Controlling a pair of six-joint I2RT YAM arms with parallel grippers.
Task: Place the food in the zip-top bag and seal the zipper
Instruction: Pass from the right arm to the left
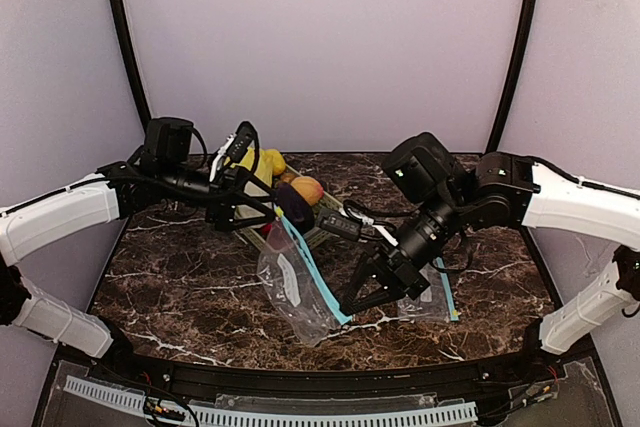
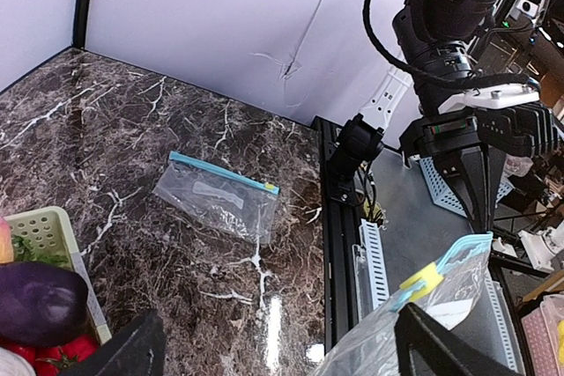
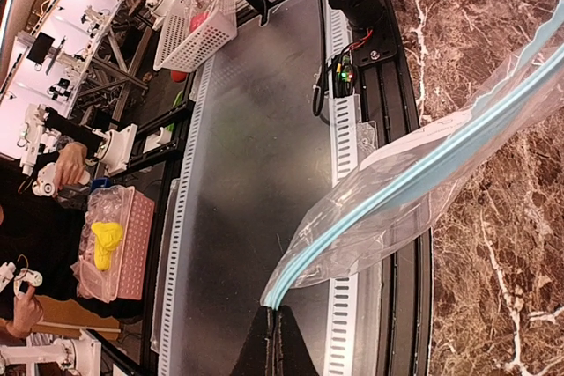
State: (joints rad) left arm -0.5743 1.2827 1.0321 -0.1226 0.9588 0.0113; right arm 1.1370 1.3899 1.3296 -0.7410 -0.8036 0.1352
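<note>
Food: dark purple toy eggplant (image 1: 294, 209) lies in the pale slotted plastic basket (image 1: 325, 231) at the back centre of the dark marble-patterned table (image 1: 180, 287). A round orange-yellow peach (image 1: 307, 189) sits just behind it.

Clear zip-top bag (image 1: 290, 282) with a blue zipper strip hangs just in front of the basket. Its lower end hangs clear of the table.

Right gripper (image 1: 345, 305): arm reaches in from the right, wrist pitched down and left. Fingers are pressed together on the bag's blue zipper edge.

Left gripper (image 1: 248, 212): arm stretched level from the left, over the basket's left end. Jaws are spread wide with nothing between them.

Left wrist view only:
- eggplant (image 2: 40, 301) close beside one finger, red peppers (image 2: 62, 354) under it;
- yellow slider (image 2: 421, 281) on the held bag's zipper;
- second bag (image 2: 218, 198), same kind, flat on the table well apart from the basket.

In the top view that second bag is mostly hidden under the right arm.

Right wrist view only: fingertips (image 3: 278, 341) meeting on the zipper corner, bag film (image 3: 397, 209) trailing away over the table edge.

Room: bare marble front left. A black rail (image 1: 300, 372) bounds the near edge, and walls close the back and sides.
</note>
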